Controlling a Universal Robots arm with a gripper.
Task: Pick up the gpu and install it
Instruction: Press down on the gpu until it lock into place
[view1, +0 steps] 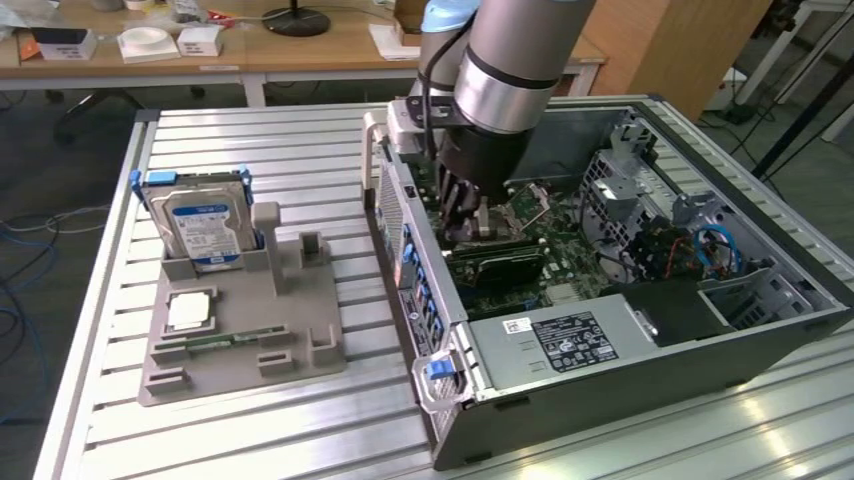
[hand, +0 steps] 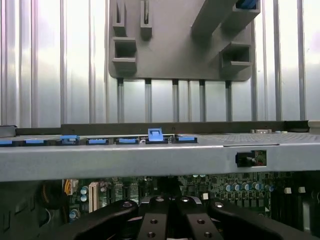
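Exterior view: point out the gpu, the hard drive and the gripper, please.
gpu (view1: 497, 262): exterior view, black top edge, inside the computer case.
hard drive (view1: 203, 228): exterior view, blue-white label, upright in the gray holder.
gripper (view1: 470, 222): exterior view, fingertips above the gpu.

Exterior cam sat high and off the arm, looking down at an angle on the slatted aluminium table (view1: 267, 420). You got the grey fixture tray (view1: 240, 330) at centre-left of the frame, the open PC case (view1: 641, 340) at centre-right, desks across the top edge. Mid-range, whole workspace in shot.

Wrist cam rode close, just above the gripper (hand: 170, 220), whose black links crossed the bottom edge. It faced out over the case's side wall (hand: 150, 157), a grey band across mid-frame, with motherboard (hand: 240, 192) under it and the tray (hand: 175, 45) beyond, at the top.

Shared by both: case wall, motherboard, tray, table slats.
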